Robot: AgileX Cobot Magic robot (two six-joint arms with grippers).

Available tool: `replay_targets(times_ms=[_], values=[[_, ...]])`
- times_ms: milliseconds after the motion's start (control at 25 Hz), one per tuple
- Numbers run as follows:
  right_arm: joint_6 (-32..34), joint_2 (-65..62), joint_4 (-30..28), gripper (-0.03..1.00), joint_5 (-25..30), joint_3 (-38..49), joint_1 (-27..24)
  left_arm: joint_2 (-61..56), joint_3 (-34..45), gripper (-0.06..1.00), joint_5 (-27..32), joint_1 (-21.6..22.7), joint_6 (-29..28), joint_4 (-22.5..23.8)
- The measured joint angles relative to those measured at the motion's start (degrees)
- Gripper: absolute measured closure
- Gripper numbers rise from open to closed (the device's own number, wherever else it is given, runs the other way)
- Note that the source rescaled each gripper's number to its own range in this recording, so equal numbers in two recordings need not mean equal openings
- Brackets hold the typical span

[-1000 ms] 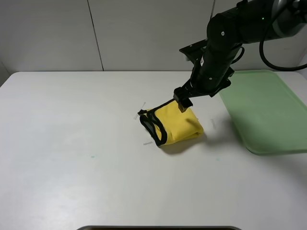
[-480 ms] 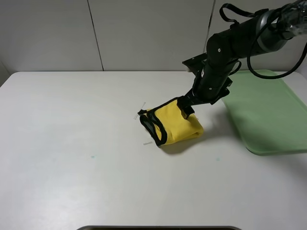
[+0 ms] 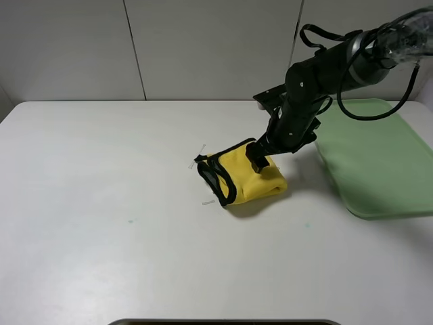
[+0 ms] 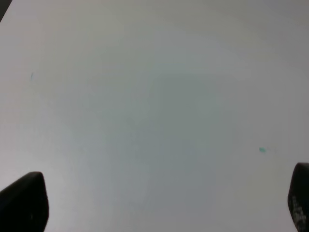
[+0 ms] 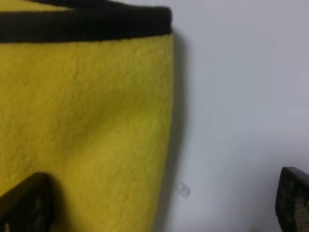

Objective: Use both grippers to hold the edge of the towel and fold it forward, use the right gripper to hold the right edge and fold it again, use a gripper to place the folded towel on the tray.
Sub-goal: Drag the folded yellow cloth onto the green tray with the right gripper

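Right end effector (image 3: pixel 257 160) over towel (image 3: pixel 252 177) edge (wide apart); tray (image 3: pixel 376 156) beside.

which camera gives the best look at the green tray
The exterior high view. There the tray lies at the table's right side, nearly whole, cut only by the picture's right edge, empty, beside the folded towel. The left wrist view shows only bare table, and the right wrist view shows towel and table, no tray.

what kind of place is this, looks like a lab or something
Probably a robot lab or test bench: a bare white table against plain grey wall panels, a black robot arm over a folded yellow towel, and a green tray.
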Motion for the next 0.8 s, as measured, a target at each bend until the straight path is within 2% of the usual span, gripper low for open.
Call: replay_targets(times_ms=[680,800], values=[[-0.2,1.9,0.2,-0.03,-1.4,-0.3,0.0,0.0,0.0,-0.06,0.0,0.0,0.0,0.0],[-0.2,1.9,0.7,0.08,-1.4,-0.3,0.0,0.0,0.0,-0.06,0.0,0.0,0.0,0.0]])
